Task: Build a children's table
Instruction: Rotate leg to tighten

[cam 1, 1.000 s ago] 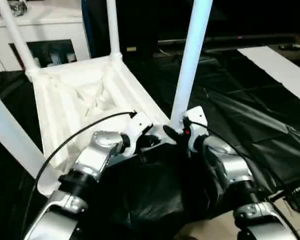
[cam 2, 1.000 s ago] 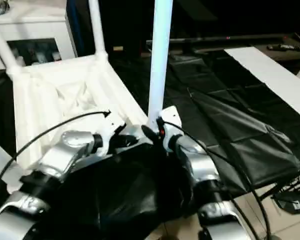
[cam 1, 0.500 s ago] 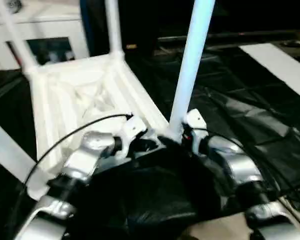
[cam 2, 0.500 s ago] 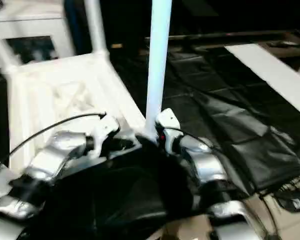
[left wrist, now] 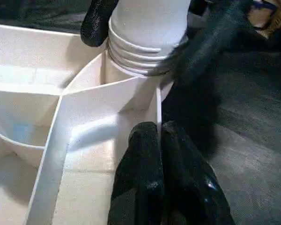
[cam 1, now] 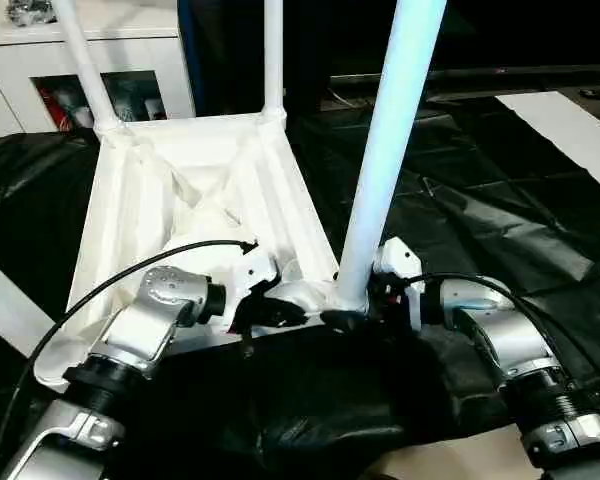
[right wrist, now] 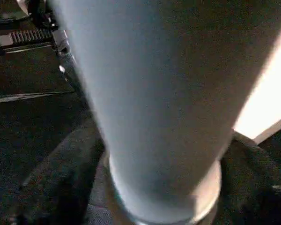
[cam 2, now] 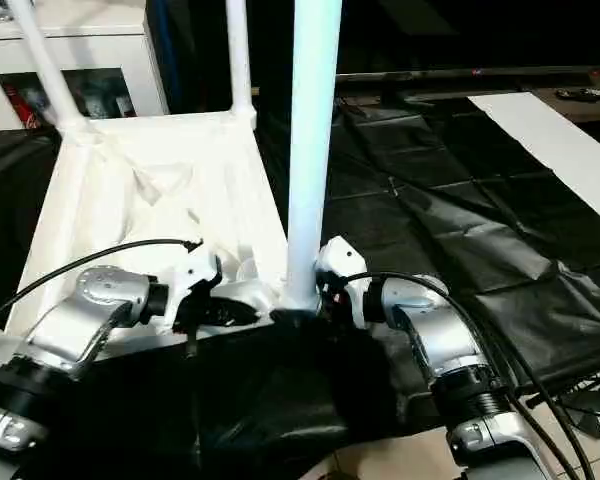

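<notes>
1. The tabletop [cam 1: 195, 215] lies upside down, ribbed underside up, on black sheeting [cam 1: 500, 210] spread over a raised work table, in front of a white cabinet [cam 1: 100, 70].
2. Four legs show. Two far ones [cam 1: 273, 55] [cam 1: 80, 60] stand in the back sockets, one [cam 1: 5, 300] crosses the left edge of the head view, and the near leg [cam 1: 380, 170] rises from the near right corner socket [cam 1: 345, 300].
3. In the left wrist view, threads [left wrist: 136, 56] on the near leg's base are still exposed above the socket, so I judge it not fully seated. The step in hand looks like screwing this leg home.
4. The left gripper [cam 1: 270, 312] rests on the tabletop's near edge beside that socket, its fingers [left wrist: 154, 178] closed on its thin edge wall, one inside and one outside, just short of the leg.
5. The right gripper [cam 1: 380, 290] is at the leg's base from the other side. Whether its fingers grip the tube or stand loose around it, I cannot tell.
6. To do this well:
   - keep the leg upright so the threads do not cross;
   - turn it in short re-grips low on the tube;
   - let the left gripper hold the tabletop down so it does not spin or slide on the slick sheeting;
   - stop once the threads disappear.
</notes>
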{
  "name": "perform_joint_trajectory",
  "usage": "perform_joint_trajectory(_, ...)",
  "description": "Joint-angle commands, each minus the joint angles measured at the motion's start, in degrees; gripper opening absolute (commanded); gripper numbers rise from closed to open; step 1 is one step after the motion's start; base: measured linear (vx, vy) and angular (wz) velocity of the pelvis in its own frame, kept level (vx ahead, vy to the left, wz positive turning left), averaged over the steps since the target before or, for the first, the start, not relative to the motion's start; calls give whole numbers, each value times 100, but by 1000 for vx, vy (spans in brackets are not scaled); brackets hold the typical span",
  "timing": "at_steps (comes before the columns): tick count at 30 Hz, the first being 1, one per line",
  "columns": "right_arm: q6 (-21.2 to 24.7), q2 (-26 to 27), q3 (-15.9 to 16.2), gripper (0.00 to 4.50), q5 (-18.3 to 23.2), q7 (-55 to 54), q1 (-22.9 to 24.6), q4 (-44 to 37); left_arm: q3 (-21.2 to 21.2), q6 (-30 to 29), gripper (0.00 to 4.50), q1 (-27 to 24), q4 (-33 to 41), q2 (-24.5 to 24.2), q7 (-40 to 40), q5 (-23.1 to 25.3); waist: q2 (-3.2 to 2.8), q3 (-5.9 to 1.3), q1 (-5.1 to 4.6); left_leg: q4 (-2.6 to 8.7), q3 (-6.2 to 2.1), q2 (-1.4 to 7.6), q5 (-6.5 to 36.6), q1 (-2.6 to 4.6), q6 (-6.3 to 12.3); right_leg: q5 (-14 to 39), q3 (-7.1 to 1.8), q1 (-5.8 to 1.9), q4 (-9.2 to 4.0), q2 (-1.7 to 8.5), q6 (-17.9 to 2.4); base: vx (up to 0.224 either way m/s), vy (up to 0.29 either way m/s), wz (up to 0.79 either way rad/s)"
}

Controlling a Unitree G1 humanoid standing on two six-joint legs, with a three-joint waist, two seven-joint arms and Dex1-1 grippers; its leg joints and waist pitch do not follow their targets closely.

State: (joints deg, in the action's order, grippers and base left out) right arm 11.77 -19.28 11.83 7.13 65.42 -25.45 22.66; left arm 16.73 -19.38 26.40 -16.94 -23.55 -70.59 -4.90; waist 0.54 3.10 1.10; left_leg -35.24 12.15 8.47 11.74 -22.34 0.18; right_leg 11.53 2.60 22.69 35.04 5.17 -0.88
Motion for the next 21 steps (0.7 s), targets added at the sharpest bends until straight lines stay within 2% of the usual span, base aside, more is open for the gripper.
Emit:
perform_joint_trajectory(1, 43, 17, 125, 331, 45, 55, 3, -161, 249, 20, 0, -32, 276, 89, -306, -197, -15, -372, -7, 452, -232, 526, 598, 175, 428, 115, -264, -235, -298, 403, -1704, 0, 0, 0)
perform_joint_trajectory(8, 134, 14, 193, 288, 78, 101, 68, -252, 252, 6, 0, -53, 290, 89, -216, -170, -7, -371, 26, 455, -232, 528, 665, 187, 352, 263, -270, -233, -310, 402, -1637, 0, 0, 0)
perform_joint_trajectory(11, 148, 121, 177, 278, 48, -50, 108, -193, 92, 34, 0, 49, 108, 327, 193, -127, -8, -372, 28, 451, -230, 524, 607, 181, 364, 199, -269, -230, -301, 398, -1647, 0, 0, 0)
perform_joint_trajectory(12, 157, 218, 144, 278, 20, -226, 123, -144, -10, 3, 0, 134, -12, 489, 499, -97, 12, -373, 37, 444, -221, 524, 647, 193, 350, 251, -272, -227, -314, 400, -1644, 0, 0, 0)
perform_joint_trajectory(14, 137, 451, 48, 277, -120, -795, 73, 66, -66, 5, 0, 263, -200, 652, 853, 9, 19, -334, 20, 472, -225, 511, 846, 170, 261, 631, -281, -208, -364, 402, -1581, 0, 0, 0)
perform_joint_trajectory(16, 125, 573, -6, 277, -204, -1123, 38, 196, -90, -10, 0, 326, -290, 734, 1033, 60, 20, -344, 18, 478, -248, 518, 1112, 202, 81, 1107, -280, -207, -397, 422, -1464, 0, 0, 0)
perform_joint_trajectory(18, 181, 962, -191, 276, -472, -2268, -126, 674, -169, -90, 0, 490, -494, 1015, 1499, 116, 26, -310, -33, 510, -258, 507, 1289, 182, -34, 1439, -287, -179, -436, 411, -1357, 0, 0, 0)
perform_joint_trajectory(19, 230, 1032, -233, 276, -495, -2454, -153, 739, -189, -126, 0, 517, -518, 1071, 1579, 115, 30, -318, -77, 506, -271, 494, 1458, 213, -161, 1705, -285, -158, -452, 418, -1307, 0, 0, 0)
perform_joint_trajectory(20, 294, 1119, -286, 276, -493, -2640, -187, 806, -202, -165, 0, 554, -552, 1135, 1692, 137, 34, -329, -103, 507, -293, 492, 1506, 188, -186, 1803, -280, -188, -468, 429, -1229, 0, 0, 0)
perform_joint_trajectory(21, 302, 1147, -294, 276, -496, -2691, -197, 822, -203, -166, 0, 567, -570, 1156, 1728, 152, 33, -328, -115, 505, -288, 497, 1500, 181, -169, 1786, -289, -184, -474, 430, -1204, 0, 0, 0)
